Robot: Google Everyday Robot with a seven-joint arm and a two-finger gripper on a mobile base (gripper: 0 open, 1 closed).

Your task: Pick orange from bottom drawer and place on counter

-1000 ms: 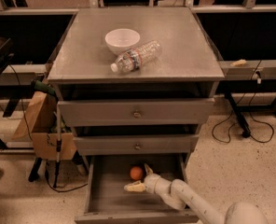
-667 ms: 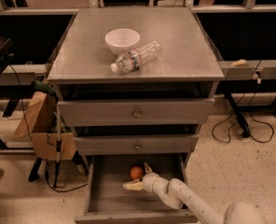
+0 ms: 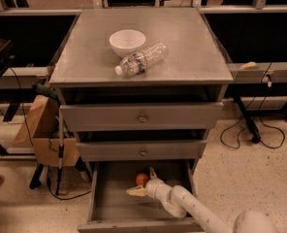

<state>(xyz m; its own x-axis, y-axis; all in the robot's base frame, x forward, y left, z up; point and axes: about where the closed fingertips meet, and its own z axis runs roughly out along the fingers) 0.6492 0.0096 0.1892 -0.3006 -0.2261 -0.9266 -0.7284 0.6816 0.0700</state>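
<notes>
The bottom drawer [image 3: 109, 212] is pulled open under two shut knobbed drawers. The orange [image 3: 142, 179] lies inside it, towards the back middle. My white arm reaches into the drawer from the lower right. My gripper [image 3: 142, 182] is open, with one finger above and to the right of the orange and the other below and to its left [image 3: 134, 192]. The fingers stand around the fruit. I cannot tell if they touch it. The counter [image 3: 192, 42] is the grey top of the cabinet.
A white bowl [image 3: 127, 41] and a clear plastic bottle [image 3: 141, 58] lying on its side are on the counter. A cardboard box [image 3: 41, 125] and a cane lean at the cabinet's left. Cables lie on the floor at the right.
The gripper has moved slightly further in towards the orange. The orange and the drawer have not moved.
</notes>
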